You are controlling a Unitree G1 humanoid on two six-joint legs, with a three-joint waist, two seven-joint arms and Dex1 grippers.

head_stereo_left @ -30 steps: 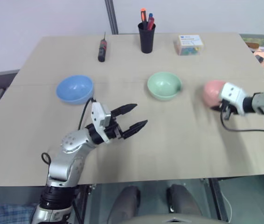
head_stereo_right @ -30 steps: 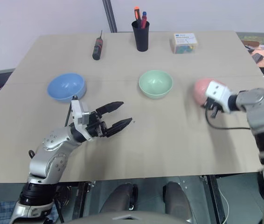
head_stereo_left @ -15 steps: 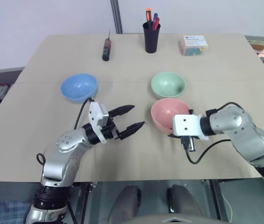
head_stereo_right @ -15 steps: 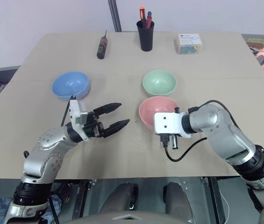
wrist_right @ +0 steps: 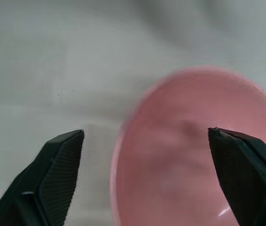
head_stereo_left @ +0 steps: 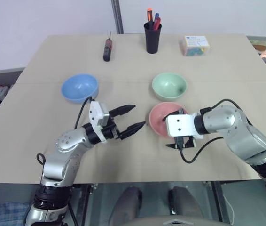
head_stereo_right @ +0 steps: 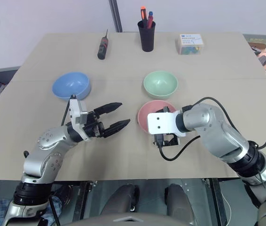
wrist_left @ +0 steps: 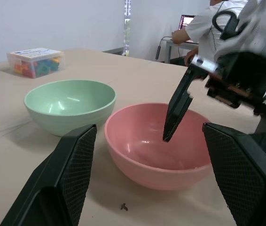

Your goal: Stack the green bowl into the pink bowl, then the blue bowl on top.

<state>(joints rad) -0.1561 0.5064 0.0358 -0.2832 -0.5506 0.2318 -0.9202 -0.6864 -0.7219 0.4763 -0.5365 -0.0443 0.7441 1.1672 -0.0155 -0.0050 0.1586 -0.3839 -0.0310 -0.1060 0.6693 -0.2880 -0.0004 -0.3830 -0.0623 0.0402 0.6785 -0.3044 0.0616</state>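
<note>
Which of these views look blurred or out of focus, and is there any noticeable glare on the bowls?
Right wrist view: the pink bowl is soft and smeared, its rim hazy. Left wrist view: sharp on the pink bowl and the green bowl, with small highlights inside both; the background person is blurred. Head views: evenly lit and crisp, soft shadows under the blue bowl, no strong glare.

pink bowl (wrist_right: pixel 189 155) — between spread fingers (wrist_right: pixel 53 174)

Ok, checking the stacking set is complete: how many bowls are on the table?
3. The blue bowl sits on the left, the green bowl right of centre, and the pink bowl just in front of the green one. None stacked.
</note>
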